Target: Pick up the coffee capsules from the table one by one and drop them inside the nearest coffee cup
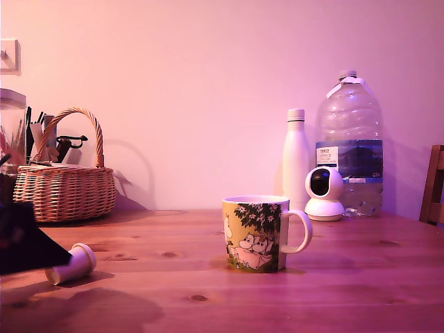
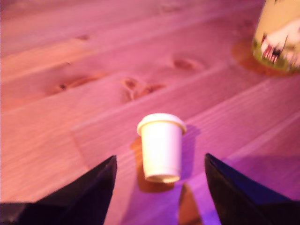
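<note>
One pale cream coffee capsule [image 1: 73,263] lies on its side on the reddish-brown wooden table [image 1: 208,277], at the exterior view's left. The wrist view shows the same capsule [image 2: 161,147] just ahead of my gripper [image 2: 159,176], centred between the two dark fingers [image 2: 93,187], which stand apart and do not touch it. My gripper is open; in the exterior view only a dark blurred part of it [image 1: 24,243] shows at the left edge, beside the capsule. The printed coffee cup [image 1: 257,232] stands upright mid-table; its yellow side [image 2: 279,40] shows in the wrist view.
A wicker basket [image 1: 66,180] holding utensils stands at the back left of the exterior view. At the back right stand a white bottle [image 1: 296,159], a large clear water bottle [image 1: 349,142] and a round white camera [image 1: 324,193]. A wooden chair [image 1: 433,184] shows at the right edge.
</note>
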### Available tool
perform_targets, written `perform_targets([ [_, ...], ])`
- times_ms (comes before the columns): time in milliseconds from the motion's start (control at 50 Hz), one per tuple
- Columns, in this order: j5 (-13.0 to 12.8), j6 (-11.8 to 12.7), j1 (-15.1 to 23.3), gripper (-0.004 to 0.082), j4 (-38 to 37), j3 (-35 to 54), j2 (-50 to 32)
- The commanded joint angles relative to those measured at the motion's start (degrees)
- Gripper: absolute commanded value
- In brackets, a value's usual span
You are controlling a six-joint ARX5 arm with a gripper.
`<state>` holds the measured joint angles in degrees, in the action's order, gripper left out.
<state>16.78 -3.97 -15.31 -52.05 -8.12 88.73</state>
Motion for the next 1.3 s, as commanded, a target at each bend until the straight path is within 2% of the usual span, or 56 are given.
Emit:
perform_targets([
  [0, 0.7, -0.7, 0.2, 0.0534, -1.6, -1.2, 1.8],
  [140, 1.1, -0.7, 0.2, 0.0533, -3.5, -2.2, 5.0],
  [260, 2.4, -0.8, 0.2, 0.0527, -3.5, -2.8, 6.0],
  [520, 2.8, -0.9, 0.2, 0.0448, -3.1, -3.3, 7.1],
  [680, 2.8, -1.0, 0.2, 0.0286, -0.2, -4.5, 7.7],
  [880, 2.7, -1.1, 0.2, 0.0156, 1.4, -5.3, 7.7],
  [1040, 3.2, -1.0, 0.2, 0.015, 1.0, -5.5, 7.4],
  [1120, 4.3, -0.8, 0.2, 0.015, 1.1, -5.5, 6.4],
  [1160, 5.9, -0.5, 0.2, 0.015, 1.5, -5.5, 5.6],
  [1280, 7.6, -0.5, 0.2, 0.015, 4.3, -5.5, 2.1],
])
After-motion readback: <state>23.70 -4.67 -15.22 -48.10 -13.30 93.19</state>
